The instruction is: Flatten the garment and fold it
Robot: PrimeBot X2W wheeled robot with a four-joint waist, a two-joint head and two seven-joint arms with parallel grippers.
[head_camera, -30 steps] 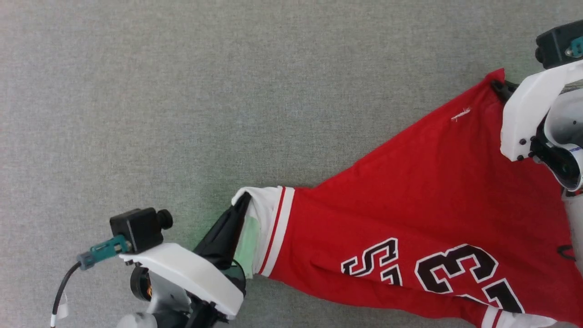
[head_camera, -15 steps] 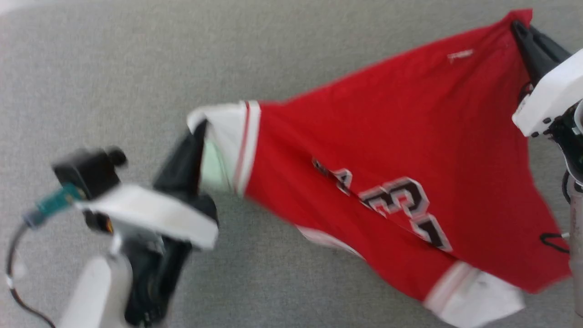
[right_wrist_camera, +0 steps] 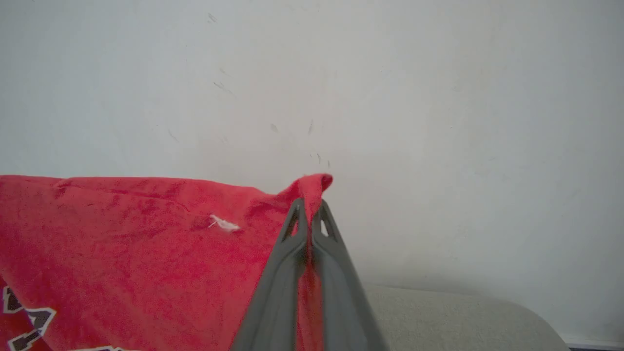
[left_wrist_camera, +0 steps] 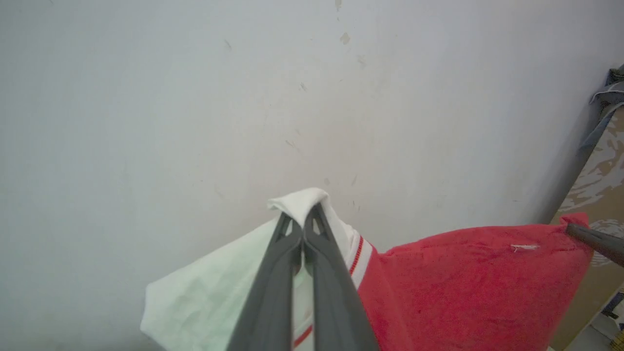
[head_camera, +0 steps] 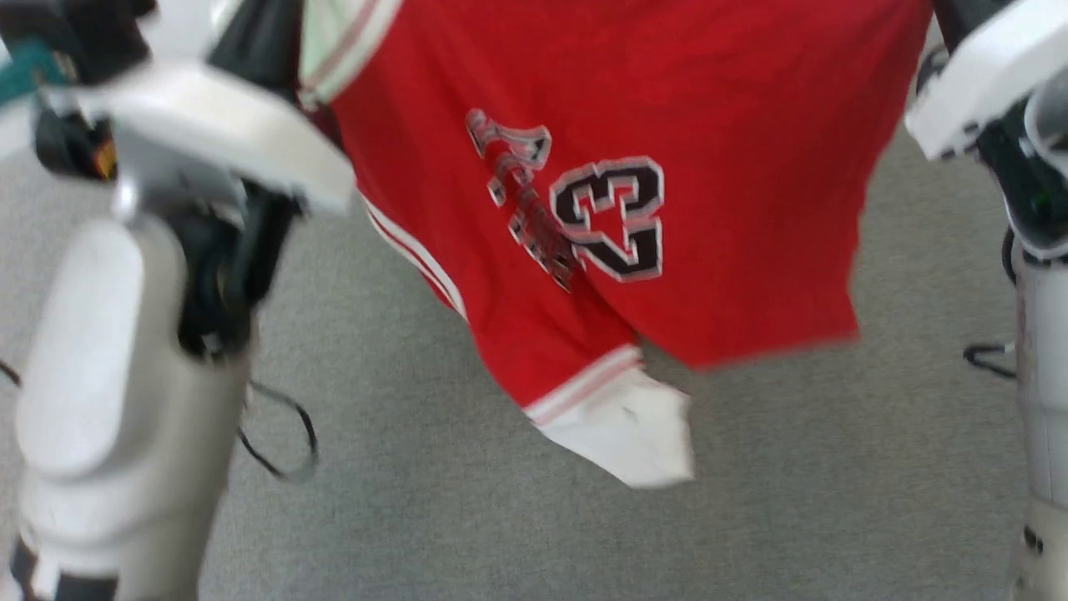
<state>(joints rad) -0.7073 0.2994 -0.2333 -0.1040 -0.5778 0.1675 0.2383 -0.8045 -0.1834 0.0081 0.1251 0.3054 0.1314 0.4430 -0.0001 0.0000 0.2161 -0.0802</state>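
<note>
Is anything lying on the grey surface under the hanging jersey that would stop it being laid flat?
Nothing visible does. The garment hangs from the left gripper and right gripper, both shut on it, and the grey surface below it looks bare.

Up high and well apart, left arm (head_camera: 92,376) and right arm (head_camera: 1043,401), each with jaws tight on the garment (head_camera: 734,250).

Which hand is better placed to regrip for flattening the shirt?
Left, probably: the left hand pinches only a white sleeve tip of the garment, while the right hand holds a red body corner.
</note>
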